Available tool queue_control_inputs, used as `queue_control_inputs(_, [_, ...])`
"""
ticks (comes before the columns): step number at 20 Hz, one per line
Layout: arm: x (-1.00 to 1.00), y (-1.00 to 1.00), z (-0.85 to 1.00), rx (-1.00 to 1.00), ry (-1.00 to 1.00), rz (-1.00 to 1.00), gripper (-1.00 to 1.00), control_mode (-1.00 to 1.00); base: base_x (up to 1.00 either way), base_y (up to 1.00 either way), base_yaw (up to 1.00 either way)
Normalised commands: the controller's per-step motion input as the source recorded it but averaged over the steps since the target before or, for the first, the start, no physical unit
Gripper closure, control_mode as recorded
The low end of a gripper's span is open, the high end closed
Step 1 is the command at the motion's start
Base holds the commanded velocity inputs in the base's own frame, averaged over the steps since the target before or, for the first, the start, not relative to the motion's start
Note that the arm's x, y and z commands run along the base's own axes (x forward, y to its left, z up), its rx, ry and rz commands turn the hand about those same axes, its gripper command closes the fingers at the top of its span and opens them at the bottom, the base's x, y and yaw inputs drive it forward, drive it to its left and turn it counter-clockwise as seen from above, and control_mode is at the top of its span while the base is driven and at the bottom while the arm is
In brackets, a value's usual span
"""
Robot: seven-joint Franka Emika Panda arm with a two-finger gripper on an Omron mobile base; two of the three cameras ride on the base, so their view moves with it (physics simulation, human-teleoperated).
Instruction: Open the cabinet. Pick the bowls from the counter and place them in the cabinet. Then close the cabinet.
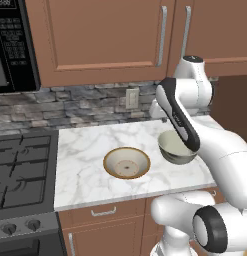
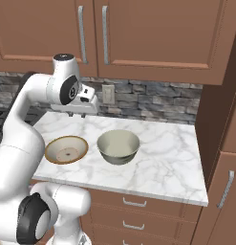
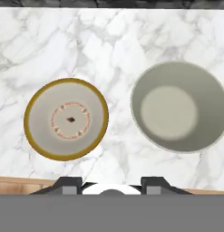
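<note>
Nearest the robot, by the front edge of the white marble counter with grey veins point(image 2: 162, 158), sit the two bowls, side by side with a small gap between them. The wide shallow cream bowl with the tan-brown rim and centre ring point(image 3: 66, 118) is on the stove side, and the deeper grey-green bowl with the pale inside point(image 3: 179, 106) is on the other. Both upright, both empty.

The two-finger gripper point(image 3: 112, 186) hangs above them, looking straight down, holding nothing. You only get the dark tips poking up at the bottom of the hand view, with some gap between them, so I can't honestly say how far apart the jaws stand.

My guess on handling: both look like hard glazed ceramic, so stiff, a bit slippery and chippable if dropped. The rim is the only real place to pinch, one finger inside and one outside. The shallow one has a low flared wall, so it'll probably be fiddlier than the deep one.

Further back is the grey stone backsplash point(image 1: 70, 107) with a wall outlet point(image 2: 108, 94), and above that the brown wooden wall cabinet with two panelled doors point(image 2: 153, 33). Both doors are shut, long silver bar handles point(image 2: 104, 34) meeting in the middle. Neither door needs opening to reach the bowls.
</note>
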Motion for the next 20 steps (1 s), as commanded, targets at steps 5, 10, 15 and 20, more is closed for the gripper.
queue_control_inputs(5, [-0.40,0.06,0.11,-0.01,-0.20,0.03,-1.00,-1.00,0.00,0.00,0.00])
queue_control_inputs(10, [-0.15,0.00,0.45,-0.07,-0.32,0.00,-1.00,-1.00,0.00,0.00,0.00])
queue_control_inputs(15, [0.00,-0.01,0.72,-0.07,-0.12,0.00,-1.00,-1.00,0.00,0.00,0.00])
queue_control_inputs(20, [0.00,-0.11,0.60,-0.01,-0.04,0.00,-1.00,-1.00,0.00,0.00,0.00])
